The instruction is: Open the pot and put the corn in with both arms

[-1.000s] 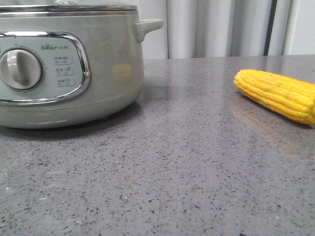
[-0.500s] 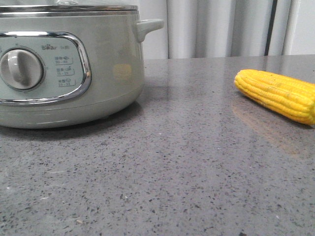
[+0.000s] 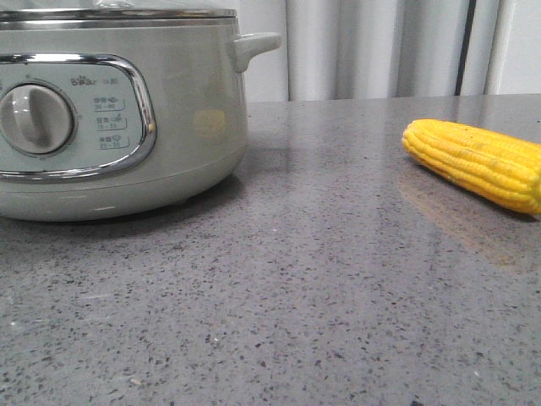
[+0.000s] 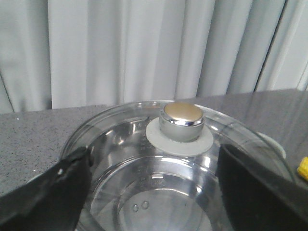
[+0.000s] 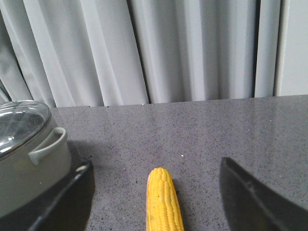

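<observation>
The sage-green pot stands at the left of the grey counter, its glass lid on it. The lid's chrome knob shows in the left wrist view, just beyond my open left gripper, whose black fingers hang wide apart over the lid. The yellow corn lies on the counter at the right. In the right wrist view the corn lies between the spread fingers of my open right gripper, untouched. Neither gripper shows in the front view.
The pot's side handle juts toward the corn, and shows in the right wrist view. Pale curtains hang behind the counter's far edge. Grey speckled counter lies between pot and corn.
</observation>
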{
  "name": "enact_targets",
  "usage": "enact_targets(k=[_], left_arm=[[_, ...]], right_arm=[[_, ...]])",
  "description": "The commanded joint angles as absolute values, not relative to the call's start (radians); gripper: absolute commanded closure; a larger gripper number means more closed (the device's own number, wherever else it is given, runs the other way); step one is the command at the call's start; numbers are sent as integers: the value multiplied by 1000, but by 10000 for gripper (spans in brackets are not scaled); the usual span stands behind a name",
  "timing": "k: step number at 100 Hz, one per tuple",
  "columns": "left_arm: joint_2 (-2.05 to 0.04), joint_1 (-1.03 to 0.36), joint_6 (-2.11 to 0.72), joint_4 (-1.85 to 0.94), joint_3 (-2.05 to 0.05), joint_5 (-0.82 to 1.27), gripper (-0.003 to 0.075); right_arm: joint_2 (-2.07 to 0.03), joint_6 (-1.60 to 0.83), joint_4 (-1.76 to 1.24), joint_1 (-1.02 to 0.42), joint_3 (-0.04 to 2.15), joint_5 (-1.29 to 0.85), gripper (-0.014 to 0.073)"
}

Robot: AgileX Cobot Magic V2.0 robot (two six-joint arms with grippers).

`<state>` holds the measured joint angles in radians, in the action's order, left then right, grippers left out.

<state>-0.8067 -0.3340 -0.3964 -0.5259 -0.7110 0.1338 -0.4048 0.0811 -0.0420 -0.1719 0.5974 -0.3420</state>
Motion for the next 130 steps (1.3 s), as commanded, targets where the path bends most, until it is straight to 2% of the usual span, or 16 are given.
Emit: enact_targets(k=[1, 27, 43, 77, 84, 97, 109, 118, 130], left_arm=[[-874, -358, -425, -530, -774, 48, 205], [-1066, -474, -425, -530, -820, -180, 205], [-1173, -516, -414, -532, -859, -238, 206], [-1301, -516, -409, -539, -917, -274, 210], [-1305, -516, -409, -539, -917, -280, 253], [-1305, -516, -409, -539, -917, -280, 449], [-1305, -516, -409, -539, -917, -280, 594], [-1295, -516, -409, -539, -917, -296, 647], [-1252, -516, -409, -539, -948, -296, 657]], right_arm=[[-424, 77, -29, -164, 635, -269, 81], [-424, 77, -26, -164, 635, -267, 81], [-424, 77, -22, -164, 635, -267, 81], [-424, 77, -22, -164, 635, -272, 81], [-424, 77, -22, -164, 635, -273, 81], [-424, 77, -22, -164, 635, -275, 81], [-424, 77, -22, -164, 635, -275, 81], [-424, 77, -22, -164, 635, -275, 81], [-424, 77, -22, -164, 635, -275, 81]])
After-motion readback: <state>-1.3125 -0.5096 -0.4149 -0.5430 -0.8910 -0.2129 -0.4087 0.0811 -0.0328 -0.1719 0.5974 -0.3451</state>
